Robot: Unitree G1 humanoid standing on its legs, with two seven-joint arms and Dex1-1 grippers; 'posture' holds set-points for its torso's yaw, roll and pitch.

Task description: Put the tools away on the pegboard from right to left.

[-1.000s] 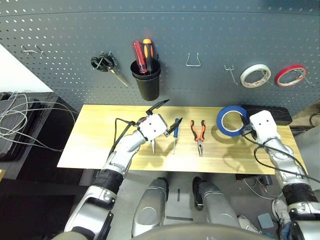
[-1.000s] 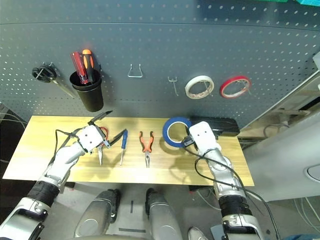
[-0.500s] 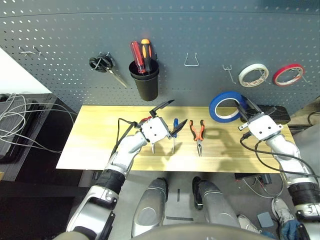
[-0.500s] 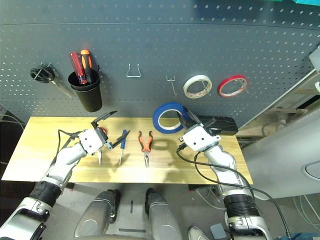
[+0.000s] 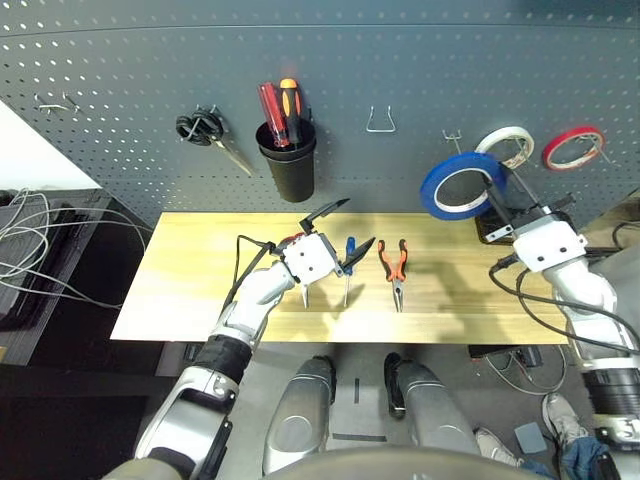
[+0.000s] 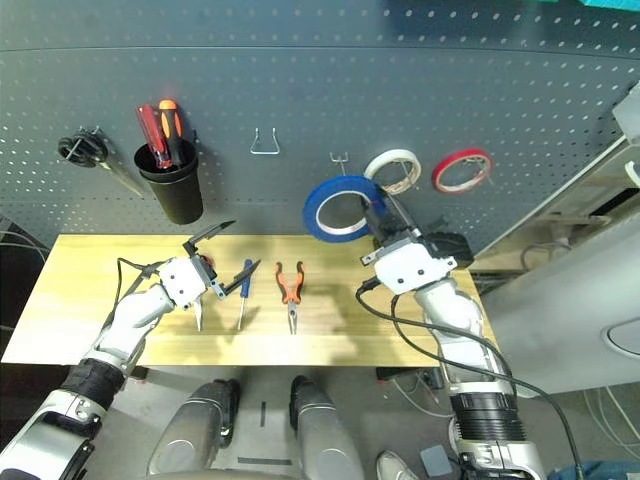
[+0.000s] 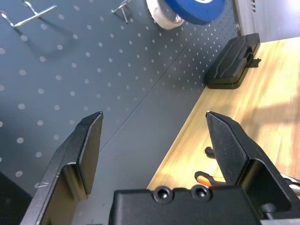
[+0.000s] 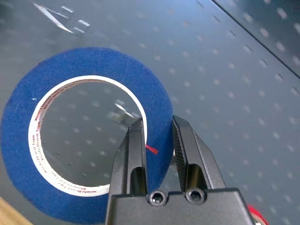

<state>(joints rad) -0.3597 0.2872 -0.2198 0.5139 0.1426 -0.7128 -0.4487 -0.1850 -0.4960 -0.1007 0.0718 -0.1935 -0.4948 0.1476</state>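
One pincer [image 8: 157, 136] grips blue tape roll [image 8: 84, 131], raised.

A pale wooden table [image 5: 200, 270] stands flush against the perforated wall panel. To the left, a dark low cabinet [image 5: 60, 300] carries a tangle of grey cables [image 5: 40, 240], with a white wall [image 5: 25, 145] behind. Under the table lies grey floor [image 5: 355, 400], with loose cables at right.
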